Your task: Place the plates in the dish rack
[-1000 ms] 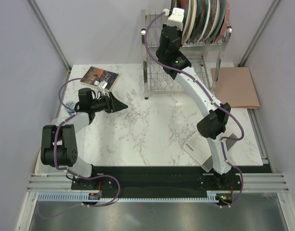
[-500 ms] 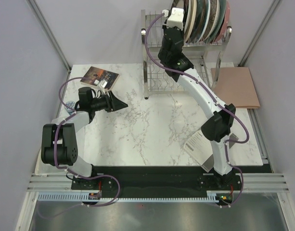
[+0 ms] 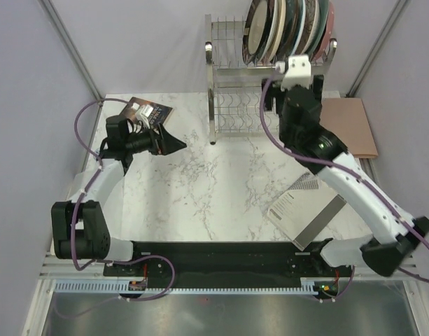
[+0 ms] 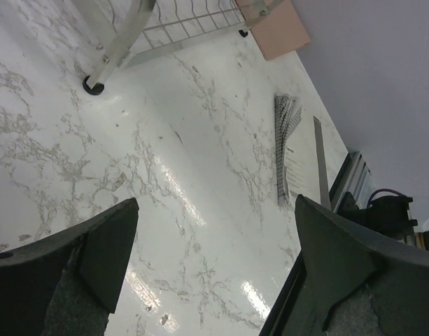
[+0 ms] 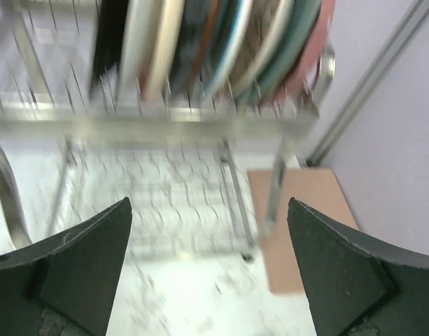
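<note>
Plates (image 3: 291, 24) are where you want them: standing on edge, side by side, in the upper tier of the dish rack (image 3: 231, 68), bunched toward its right end. The upright prongs hold them so, each plate leaning in its own slot rather than lying flat. The right wrist view is too blurred to count them surely. The lower tier looks bare.

Your right hand (image 5: 208, 210) sits just in front of the rack, facing it below the row of plates, fingers spread wide with nothing between them. Your left hand (image 4: 215, 203) is well apart from the rack, well above the table (image 3: 221, 189) just beside the booklet (image 3: 150, 110), likewise wide and carrying nothing.

You have no plate lying on the table that I can see, only a pink board (image 3: 347, 126) right of the rack and a printed sheet (image 3: 298, 206) near the right arm. So I judge the loading done, or nearly. Mind how near the right hand is to the rack: a bump could rattle plates that only lean.
</note>
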